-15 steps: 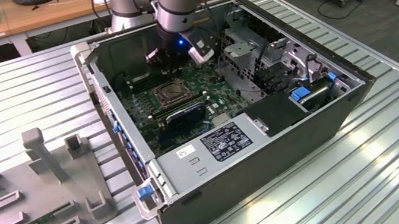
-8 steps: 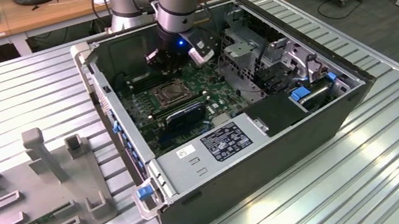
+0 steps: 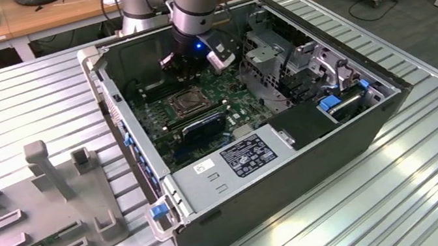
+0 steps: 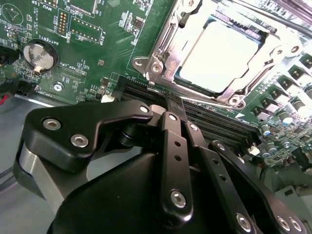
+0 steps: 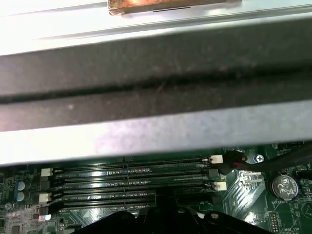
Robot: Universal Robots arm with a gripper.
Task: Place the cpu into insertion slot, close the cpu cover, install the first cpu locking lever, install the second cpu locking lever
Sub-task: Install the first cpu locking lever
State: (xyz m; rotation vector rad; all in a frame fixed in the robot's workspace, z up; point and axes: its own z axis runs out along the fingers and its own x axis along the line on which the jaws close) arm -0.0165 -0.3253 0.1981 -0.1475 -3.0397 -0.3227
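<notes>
Found at the exterior view's left a matt grey moulded fixture (image 3: 40,217) with upright posts and rectangular pockets, lying on a table (image 3: 14,109) of ribbed, brushed metal slats; met next an open computer case (image 3: 315,174) of grey sheet steel, lying on its side, with a blue plastic latch (image 3: 159,210) at its near corner; noted on its inner housing a white label (image 3: 246,155) with black print too small to make out. Saw inside a glossy green circuit board (image 3: 199,109) carrying the insertion slot (image 3: 185,104), a square socket with a silvery rim; picked out above it the black gripper (image 3: 184,70) on the blue-and-grey arm.

Made out in the second wrist view a round, shiny coin battery (image 4: 38,53) and fine white lettering on the board; then the gripper (image 4: 168,105), built of black jointed bars with bright screw heads; judged its fingers (image 4: 171,122) pressed together, nothing visible between them, tips just beside the socket's corner over the long black memory slots (image 5: 131,180); could not tell whether touching. Found the cpu (image 4: 219,53), smooth and pale silver, seated in the slot, with the cpu cover (image 4: 163,53), a thin stamped steel frame, lying shut around its edges.
</notes>
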